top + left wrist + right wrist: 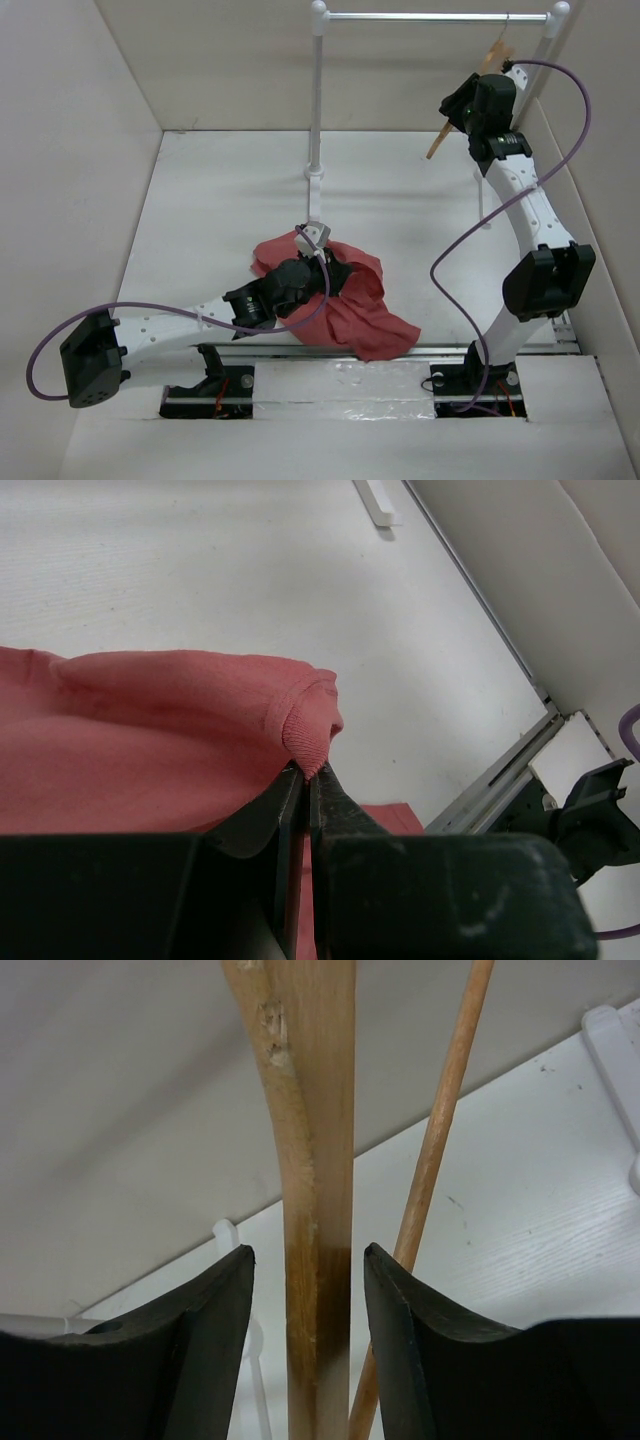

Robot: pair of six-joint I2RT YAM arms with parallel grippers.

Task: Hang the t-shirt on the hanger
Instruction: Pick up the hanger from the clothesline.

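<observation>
The red-pink t-shirt (355, 300) lies crumpled on the table, near the front middle. My left gripper (335, 272) holds part of it up. In the left wrist view the left gripper (308, 775) is shut on a folded hem of the t-shirt (150, 730). The tan wooden hanger (438, 143) hangs by its wire hook from the rack bar at the far right. My right gripper (455, 110) is raised to it. In the right wrist view the right gripper (308, 1255) is open, with the hanger's flat arm (315, 1160) between the fingers and a gap on each side.
The white rack has a post (317, 90) at the back middle and a metal bar (430, 16) across the top. The hanger's thin lower rod (440, 1140) runs beside my right finger. White walls enclose the table; a metal rail (440, 348) runs along the front.
</observation>
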